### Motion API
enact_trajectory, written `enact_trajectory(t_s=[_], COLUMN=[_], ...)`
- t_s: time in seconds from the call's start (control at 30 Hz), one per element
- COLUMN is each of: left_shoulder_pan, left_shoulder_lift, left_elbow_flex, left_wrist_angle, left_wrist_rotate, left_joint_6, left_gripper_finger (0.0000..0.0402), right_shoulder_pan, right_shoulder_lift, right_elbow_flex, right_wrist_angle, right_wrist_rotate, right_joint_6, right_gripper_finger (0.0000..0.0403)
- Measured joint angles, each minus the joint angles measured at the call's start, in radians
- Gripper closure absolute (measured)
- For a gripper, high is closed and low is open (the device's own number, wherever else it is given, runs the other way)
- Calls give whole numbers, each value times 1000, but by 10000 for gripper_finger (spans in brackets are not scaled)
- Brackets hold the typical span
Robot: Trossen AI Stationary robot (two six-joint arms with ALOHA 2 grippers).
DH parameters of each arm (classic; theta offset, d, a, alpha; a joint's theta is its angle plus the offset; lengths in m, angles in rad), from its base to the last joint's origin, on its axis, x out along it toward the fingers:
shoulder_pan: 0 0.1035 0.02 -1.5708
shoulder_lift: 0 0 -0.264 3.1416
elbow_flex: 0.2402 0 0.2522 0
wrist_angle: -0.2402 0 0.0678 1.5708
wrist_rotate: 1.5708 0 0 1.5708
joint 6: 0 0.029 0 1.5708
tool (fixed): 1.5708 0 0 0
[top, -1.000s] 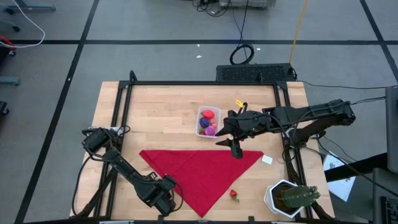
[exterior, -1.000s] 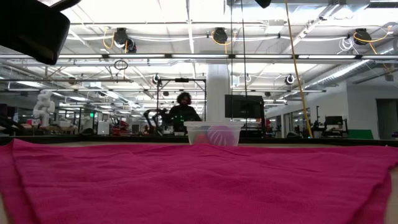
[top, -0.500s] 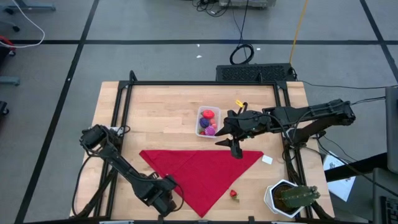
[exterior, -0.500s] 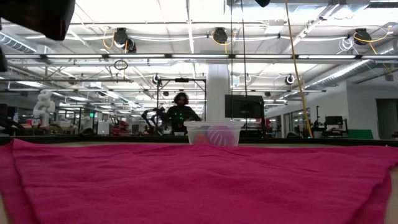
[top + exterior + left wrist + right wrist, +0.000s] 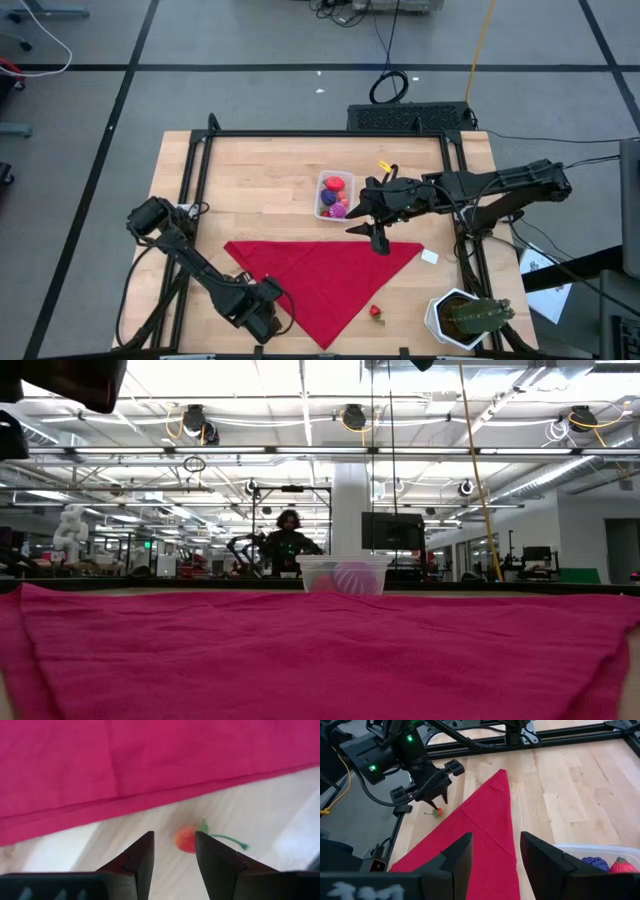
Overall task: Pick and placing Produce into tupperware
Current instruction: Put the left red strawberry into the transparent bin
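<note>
Two arms shared the table [image 5: 250,170] while I watched from afar. A red cloth [image 5: 320,275] lay as a triangle from the centre down toward 6 o'clock. The cactus pot [image 5: 440,318] stood in the 5 o'clock corner.

The tub [image 5: 321,196] sat just toward 12 o'clock from the table's centre, holding red and purple produce [image 5: 336,185].

The right claw [image 5: 496,835] hung on the tub's 3 o'clock side, over the cloth's upper edge. Its fingers were slightly parted and gripped nothing.

The left claw [image 5: 174,835] was low at 7 o'clock beside the cloth's edge, partly open, also empty. A small red piece [image 5: 186,839] with a green stalk lay on bare wood just ahead of its fingertips. That piece [image 5: 376,312] lay near 5 o'clock, just off the cloth.
</note>
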Motion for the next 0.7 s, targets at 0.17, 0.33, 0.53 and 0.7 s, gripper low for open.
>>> enact_trajectory(t_s=[0.17, 0.33, 0.53, 0.7], left_shoulder_pan=[-4, -17, -31, -30], left_shoulder_lift=[0, 0, 0, 0], left_elbow_flex=[0, 0, 0, 0], left_wrist_angle=[-1, 3, 41, 67], left_wrist_rotate=[-2, 5, 6, 6], left_joint_6=[9, 14, 43, 75], left_gripper_finger=[257, 256, 256, 237], right_shoulder_pan=[0, 0, 0, 0], right_shoulder_lift=[0, 0, 0, 0], right_elbow_flex=[0, 0, 0, 0], right_wrist_angle=[0, 0, 0, 0], right_wrist_rotate=[0, 0, 0, 0], right_joint_6=[0, 0, 0, 0], right_gripper_finger=[245, 245, 245, 245])
